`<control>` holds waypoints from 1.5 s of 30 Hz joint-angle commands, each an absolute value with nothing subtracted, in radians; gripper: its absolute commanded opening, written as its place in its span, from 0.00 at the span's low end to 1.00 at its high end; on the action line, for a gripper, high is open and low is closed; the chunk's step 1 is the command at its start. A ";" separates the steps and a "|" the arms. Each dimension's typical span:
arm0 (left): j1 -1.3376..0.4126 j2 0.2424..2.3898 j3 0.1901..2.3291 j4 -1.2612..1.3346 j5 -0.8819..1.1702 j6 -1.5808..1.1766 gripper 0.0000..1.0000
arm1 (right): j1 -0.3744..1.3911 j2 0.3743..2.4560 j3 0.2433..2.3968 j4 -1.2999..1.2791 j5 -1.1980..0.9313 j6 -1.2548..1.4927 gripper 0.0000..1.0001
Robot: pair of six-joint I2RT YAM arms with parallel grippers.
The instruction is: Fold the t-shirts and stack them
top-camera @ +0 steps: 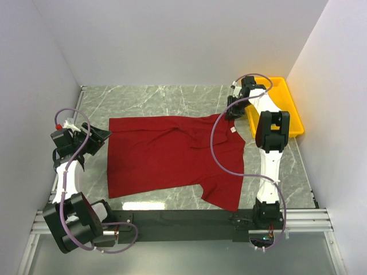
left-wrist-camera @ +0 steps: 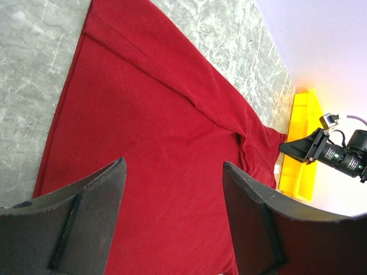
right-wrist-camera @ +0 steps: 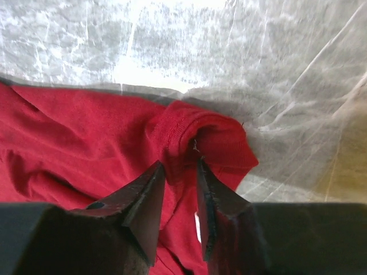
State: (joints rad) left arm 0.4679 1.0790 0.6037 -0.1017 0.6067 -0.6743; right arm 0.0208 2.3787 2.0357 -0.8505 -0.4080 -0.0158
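we see the dark red shirt (top-camera: pixel 166 157) spread mostly flat on the middle of the marble table (top-camera: pixel 172 97), hem to the left, collar and white tag (top-camera: pixel 233 130) to the right. its hem runs as a straight edge from far to near, and the left jaws hang just beside the far end of that edge, spread wide with nothing between them; in the left wrist view only flat cloth shows below the gap. the far edge of the shirt is fairly straight, with a broad band of bare table between it and the back wall (top-camera: pixel 172 40). the near edge leaves a thin strip of marble before the black rail (top-camera: pixel 183 217), and the near sleeve (top-camera: pixel 221 192) reaches down almost to that rail. on the left a narrow strip lies between hem and side wall, partly taken up by the left arm (top-camera: pixel 69 177). at the far right corner of the shirt the right jaws are drawn narrow on the far sleeve, its stitched hem (right-wrist-camera: pixel 183 123) bunched into a raised fold with cloth between the closing tips. bare marble opens beyond that fold. the right arm (top-camera: pixel 269 154) stretches along the strip right of the shirt and over the left part of the yellow tray (top-camera: pixel 296 114), which sits against the right wall at the far right corner.
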 commanded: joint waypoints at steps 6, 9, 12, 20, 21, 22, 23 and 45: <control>0.474 1.112 0.626 -0.038 0.637 -0.686 0.73 | 0.037 2.399 2.112 -0.885 -0.417 -0.021 0.20; 0.474 1.123 0.638 -0.041 0.634 -0.678 0.73 | 0.038 2.373 2.105 -0.850 -0.393 -0.035 0.06; 0.474 1.138 0.646 -0.043 0.630 -0.670 0.73 | 0.038 2.352 2.118 -0.822 -0.339 -0.057 0.00; 0.474 1.184 0.678 -0.040 0.624 -0.658 0.73 | 0.037 2.356 2.152 -0.793 -0.181 -0.112 0.00; 0.474 1.198 0.686 -0.038 0.624 -0.655 0.73 | 0.038 2.356 2.152 -0.789 -0.183 -0.115 0.00; 0.474 1.207 0.689 -0.035 0.623 -0.653 0.73 | 0.037 2.361 2.154 -0.787 -0.184 -0.117 0.00; 0.474 1.218 0.693 -0.032 0.621 -0.652 0.73 | 0.037 2.365 2.161 -0.787 -0.186 -0.117 0.00; 0.379 1.850 1.205 -0.101 0.500 -0.555 0.60 | 0.038 2.388 2.172 -0.787 -0.229 -0.100 0.00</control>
